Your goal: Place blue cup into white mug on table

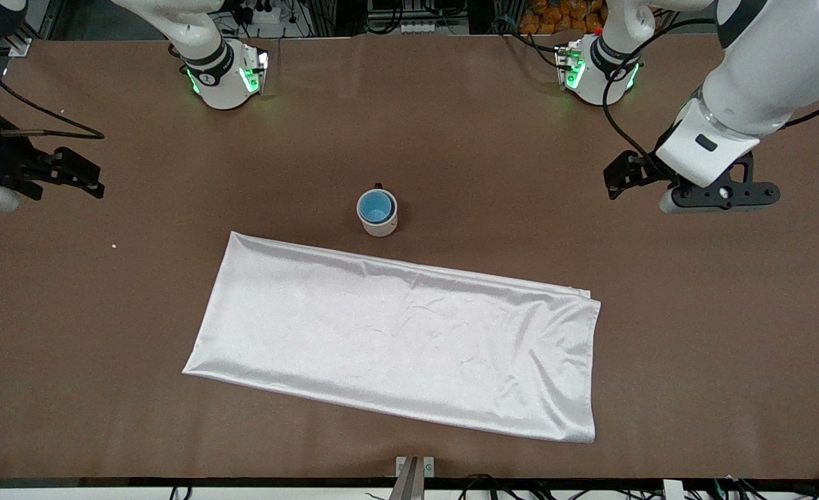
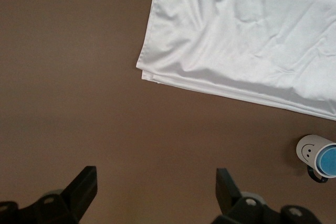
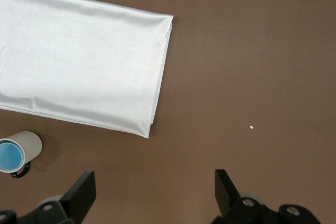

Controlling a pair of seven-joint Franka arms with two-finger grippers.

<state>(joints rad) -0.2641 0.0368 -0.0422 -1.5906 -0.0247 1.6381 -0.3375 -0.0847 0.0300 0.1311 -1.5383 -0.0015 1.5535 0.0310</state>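
A wide brown bench (image 1: 492,139) seen from above, with two robot arms parked at its ends. Near the middle stands the white mug (image 1: 379,221), upright, its small black handle pointing toward the robots' bases. The blue cup (image 1: 374,206) already sits inside the mug, its bright blue rim nested just within the white wall, so the placing appears to be done. In the left wrist view the mug shows a small smiley face on its side.

Just nearer the front camera than the mug lies a white folded cloth (image 1: 402,337), spread flat and slightly askew; mug and cloth are close but not touching. A tiny white crumb (image 1: 113,246) lies on the bench toward the right arm's end.

The left tool (image 1: 687,182) hangs high over bare bench at the left arm's end, well apart from the mug, its arm bent down from its base. Its fingers are spread wide and hold nothing. The right tool (image 1: 58,173) waits over the right arm's end, likewise spread wide and empty. Both arms seem drawn back to the sides to leave the mug free and in plain sight.
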